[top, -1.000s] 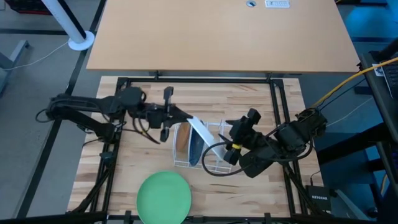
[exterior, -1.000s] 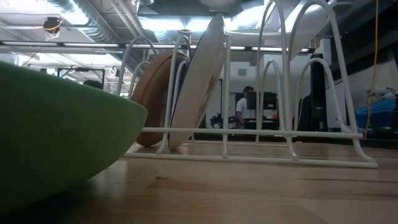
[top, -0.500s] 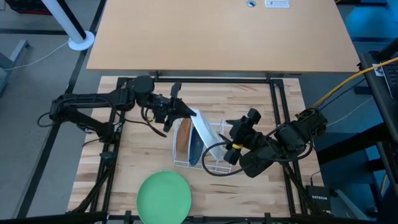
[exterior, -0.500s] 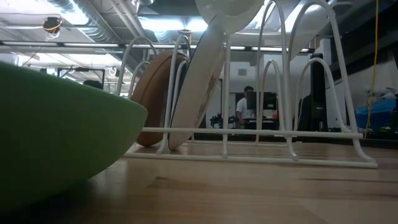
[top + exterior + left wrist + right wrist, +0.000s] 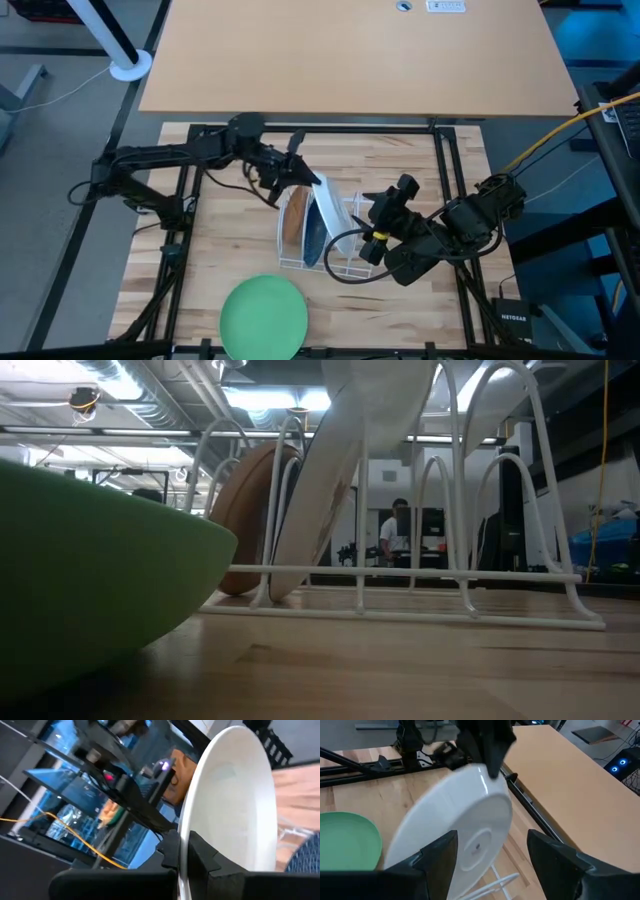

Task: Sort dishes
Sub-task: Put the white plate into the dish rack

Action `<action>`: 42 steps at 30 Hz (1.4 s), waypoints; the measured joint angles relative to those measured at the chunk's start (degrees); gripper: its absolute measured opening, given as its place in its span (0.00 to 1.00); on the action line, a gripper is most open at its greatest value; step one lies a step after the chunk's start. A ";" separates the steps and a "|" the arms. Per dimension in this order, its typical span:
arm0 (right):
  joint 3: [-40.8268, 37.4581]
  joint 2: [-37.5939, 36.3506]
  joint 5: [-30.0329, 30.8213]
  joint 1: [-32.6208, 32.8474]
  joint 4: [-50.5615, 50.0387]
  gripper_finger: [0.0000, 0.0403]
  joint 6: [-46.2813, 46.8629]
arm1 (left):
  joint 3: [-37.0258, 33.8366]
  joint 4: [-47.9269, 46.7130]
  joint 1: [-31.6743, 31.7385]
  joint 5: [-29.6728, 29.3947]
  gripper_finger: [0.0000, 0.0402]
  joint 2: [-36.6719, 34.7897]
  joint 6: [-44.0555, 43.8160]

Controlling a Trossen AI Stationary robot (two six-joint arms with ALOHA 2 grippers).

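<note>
From above, my left hand [image 5: 303, 176] pinches the rim of the white plate [image 5: 327, 212], which it holds tilted in the air over the white wire rack [image 5: 345, 262] at the table's [image 5: 230, 230] centre. The tan-brown plate [image 5: 291, 219] and dark blue plate [image 5: 312, 237] stand in the rack's slots on the white plate's nine o'clock side. The green plate [image 5: 263, 316] lies flat on the table toward seven o'clock from the rack. My right hand [image 5: 392, 200] hovers at the rack's three o'clock side.

At table level, the green plate [image 5: 90, 580] fills the near left; the tan-brown plate [image 5: 245, 510] and dark blue plate stand tilted between the wires of the rack [image 5: 460, 570], the white plate above them.

My left wrist camera shows my fingers [image 5: 195, 855] clamped on the white plate's [image 5: 235, 805] rim.

My right wrist camera shows my own fingers [image 5: 440, 855] spread wide and holding nothing, the white plate [image 5: 465, 835] ahead of them.
</note>
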 joint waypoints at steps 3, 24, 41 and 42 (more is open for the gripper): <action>-0.01 0.00 0.00 0.00 0.01 0.61 -0.24 | 0.01 -0.28 0.05 0.32 0.00 2.34 1.66; 0.00 0.04 0.59 0.00 -0.01 0.61 -2.91 | -0.03 -4.79 0.70 0.24 0.01 15.09 5.52; -0.01 0.04 1.11 -0.02 -0.02 0.61 -2.89 | 0.06 -5.07 0.35 -6.06 0.08 16.64 2.75; -0.01 0.04 1.15 -0.02 -0.02 0.61 -2.89 | 0.03 -5.11 0.19 -7.25 0.09 16.62 2.00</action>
